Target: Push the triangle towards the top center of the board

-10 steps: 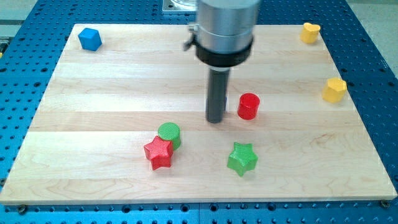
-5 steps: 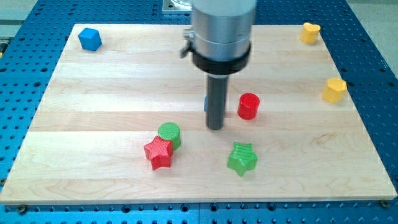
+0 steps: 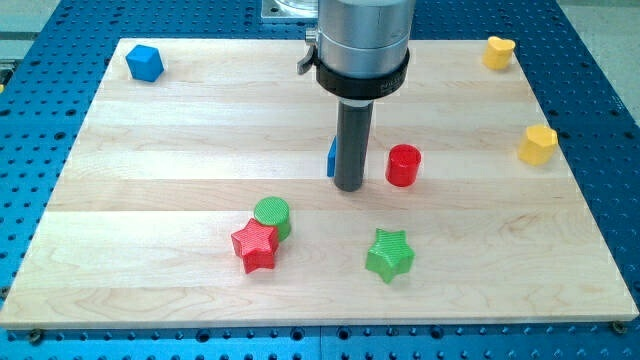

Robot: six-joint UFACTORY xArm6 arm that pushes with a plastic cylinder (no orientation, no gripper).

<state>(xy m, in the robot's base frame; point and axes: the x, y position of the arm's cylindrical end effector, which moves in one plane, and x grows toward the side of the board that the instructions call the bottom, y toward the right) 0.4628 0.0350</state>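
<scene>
A blue block (image 3: pixel 331 157), mostly hidden behind my rod, shows as a thin sliver at the rod's left side near the board's middle; its shape cannot be made out. My tip (image 3: pixel 349 186) rests on the board right against that sliver, at its bottom-right. A red cylinder (image 3: pixel 403 165) stands just right of the tip.
A green cylinder (image 3: pixel 271 216) touches a red star (image 3: pixel 254 245) at the bottom left of the tip. A green star (image 3: pixel 389 254) lies below. A blue cube (image 3: pixel 144 62) sits at the top left. Two yellow blocks (image 3: pixel 498 51) (image 3: pixel 538 144) sit at the right.
My tip moved down-left, then back up towards the view's top. The blue sliver came into sight at the rod's left. The red cylinder shifted slightly right.
</scene>
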